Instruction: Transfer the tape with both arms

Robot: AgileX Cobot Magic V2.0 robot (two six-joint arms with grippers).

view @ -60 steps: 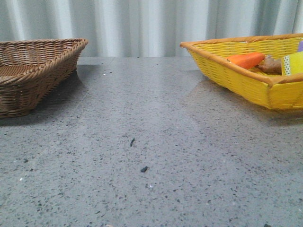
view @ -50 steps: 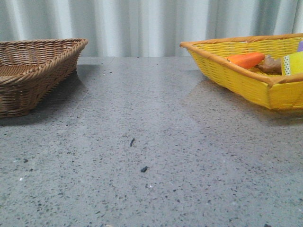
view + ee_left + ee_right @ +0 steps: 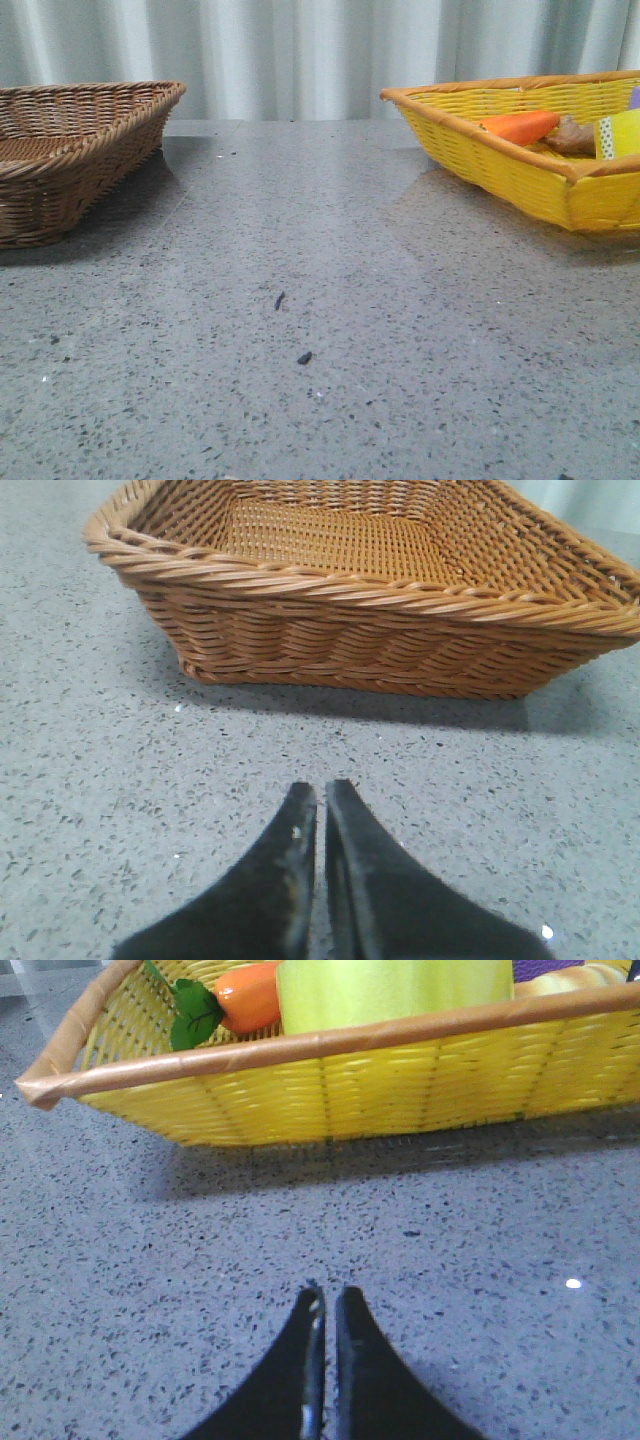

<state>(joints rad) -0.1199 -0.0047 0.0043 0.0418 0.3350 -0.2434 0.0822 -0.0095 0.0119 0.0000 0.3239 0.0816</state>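
The yellow tape roll [image 3: 395,988] stands inside the yellow basket [image 3: 330,1080], just behind its near rim; in the front view the tape [image 3: 622,134] shows at the far right edge, inside the basket [image 3: 520,170]. My right gripper [image 3: 328,1293] is shut and empty over the table, a short way in front of that basket. My left gripper [image 3: 319,788] is shut and empty over the table, in front of the brown wicker basket [image 3: 370,630]. Neither gripper shows in the front view.
An orange carrot-like item [image 3: 250,995] with green leaves lies beside the tape in the yellow basket; it also shows in the front view [image 3: 520,127]. The brown basket [image 3: 70,150] stands at the left. The grey speckled table [image 3: 320,330] lies between the baskets.
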